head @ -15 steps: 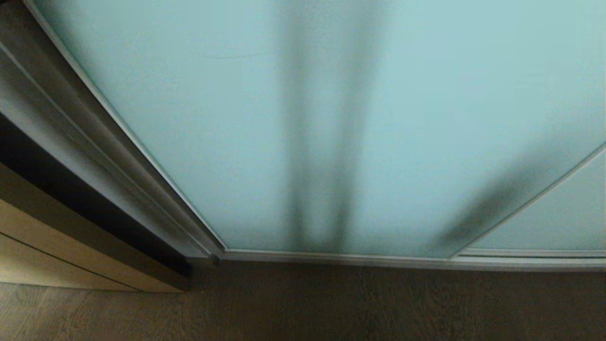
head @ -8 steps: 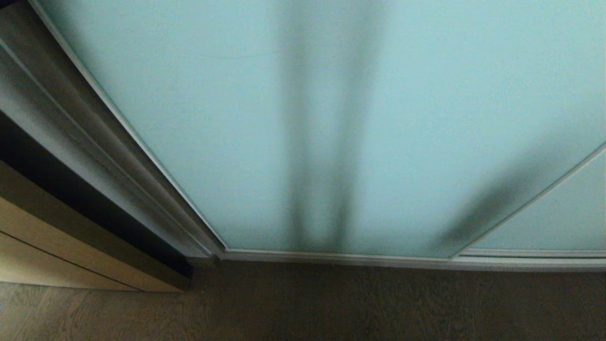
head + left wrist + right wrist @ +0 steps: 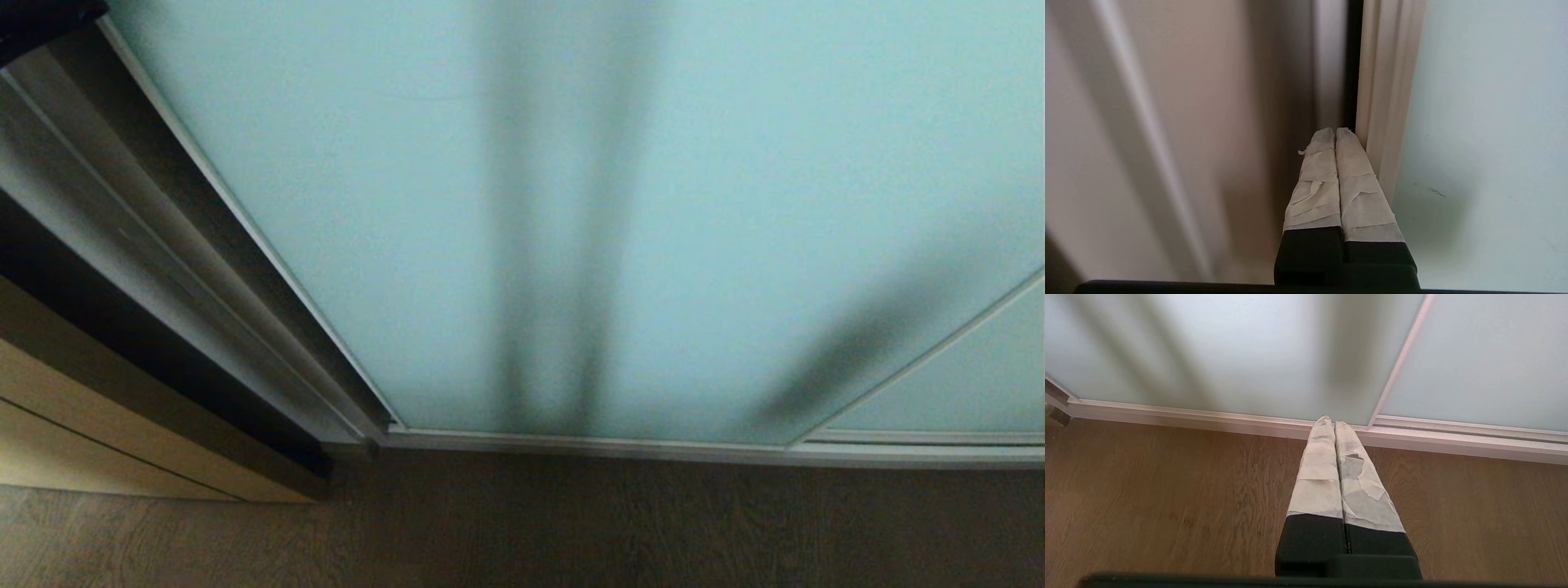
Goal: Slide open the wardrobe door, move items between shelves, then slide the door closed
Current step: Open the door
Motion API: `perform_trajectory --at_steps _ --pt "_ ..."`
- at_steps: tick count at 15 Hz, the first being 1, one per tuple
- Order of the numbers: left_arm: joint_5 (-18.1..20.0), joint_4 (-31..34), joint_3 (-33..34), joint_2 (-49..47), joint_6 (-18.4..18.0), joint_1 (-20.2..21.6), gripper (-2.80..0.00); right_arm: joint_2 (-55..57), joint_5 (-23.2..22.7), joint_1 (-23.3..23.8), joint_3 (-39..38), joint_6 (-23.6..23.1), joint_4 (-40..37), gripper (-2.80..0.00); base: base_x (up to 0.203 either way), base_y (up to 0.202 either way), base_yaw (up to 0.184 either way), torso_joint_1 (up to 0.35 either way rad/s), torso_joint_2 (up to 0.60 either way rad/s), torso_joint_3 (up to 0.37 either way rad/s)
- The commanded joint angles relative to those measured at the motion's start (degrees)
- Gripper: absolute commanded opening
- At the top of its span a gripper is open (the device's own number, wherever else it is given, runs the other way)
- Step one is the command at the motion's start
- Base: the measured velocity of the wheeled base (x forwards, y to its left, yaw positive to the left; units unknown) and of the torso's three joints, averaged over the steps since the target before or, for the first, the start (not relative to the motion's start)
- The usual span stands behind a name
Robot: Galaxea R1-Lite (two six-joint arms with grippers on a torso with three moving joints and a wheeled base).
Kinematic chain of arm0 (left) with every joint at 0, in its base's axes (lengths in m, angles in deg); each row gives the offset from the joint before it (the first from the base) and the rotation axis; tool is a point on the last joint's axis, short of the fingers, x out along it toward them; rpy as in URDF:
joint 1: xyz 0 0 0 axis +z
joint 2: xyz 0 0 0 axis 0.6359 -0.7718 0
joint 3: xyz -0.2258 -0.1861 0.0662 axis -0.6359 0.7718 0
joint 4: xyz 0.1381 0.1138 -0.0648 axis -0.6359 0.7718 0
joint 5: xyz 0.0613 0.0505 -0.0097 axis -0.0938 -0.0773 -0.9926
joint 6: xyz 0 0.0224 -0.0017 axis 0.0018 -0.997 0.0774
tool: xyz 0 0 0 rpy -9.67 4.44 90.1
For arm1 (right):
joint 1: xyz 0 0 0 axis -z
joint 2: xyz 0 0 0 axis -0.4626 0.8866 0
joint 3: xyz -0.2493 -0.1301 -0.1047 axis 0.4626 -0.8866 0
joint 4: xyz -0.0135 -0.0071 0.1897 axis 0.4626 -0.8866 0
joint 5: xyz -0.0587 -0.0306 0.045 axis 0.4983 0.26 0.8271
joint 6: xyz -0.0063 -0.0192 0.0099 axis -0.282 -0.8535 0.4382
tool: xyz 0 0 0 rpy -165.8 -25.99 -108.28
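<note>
- Door (image 3: 735, 204): frosted aqua glass in a slim silver frame, seen filling most of the head view, standing on the bottom track above the floor (image 3: 571, 531).
- A narrow dark gap is seen between the door's left frame edge (image 3: 1376, 102) and the jamb (image 3: 122, 245); the opening step is judged barely begun.
- Handling, judged: a tall glazed panel, so heavy, stiff, and slow to start on its rollers. The glass is smooth, likely slippery, and fragile under point load; it should not be pushed on.
- Hold point, judged: the metal frame edge at the door's left side. Nothing is there to clamp, so a sideways push with the fingers hooked in the gap is advised over a grip.
- Left pincer (image 3: 1335, 131): taped fingers pressed together, nothing between them, tips seen at the gap just beside the door's frame edge; actual contact cannot be told.
- Right pincer (image 3: 1329, 419): fingers together, empty, hanging over the floor in front of the door's bottom rail.
- Counts: two glass panels seen, the main door plus a second panel (image 3: 963, 376) at its right; two pincers; one tan cabinet (image 3: 98, 441) left of the door.
- Items and shelves: none visible; only blurred dark shapes are seen through the glass, not countable.
</note>
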Motion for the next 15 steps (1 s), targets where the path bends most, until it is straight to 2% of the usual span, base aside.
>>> perform_trajectory --at_steps 1,6,15 --pt "-0.6 -0.29 0.07 -0.94 -0.11 -3.18 -2.8 -0.1 -0.03 -0.02 0.0 0.0 0.0 -2.8 0.0 0.0 0.0 0.0 0.0 0.0" --pt "-0.73 -0.32 -3.59 -4.7 -0.07 -3.89 -2.8 -0.1 -0.01 -0.02 0.0 0.0 0.0 -2.8 0.0 0.0 0.0 0.0 0.0 0.0" --pt "-0.81 -0.32 -13.34 -14.68 -1.08 -13.28 -2.8 -0.1 -0.03 -0.02 0.0 0.0 0.0 -2.8 0.0 0.0 0.0 0.0 0.0 0.0"
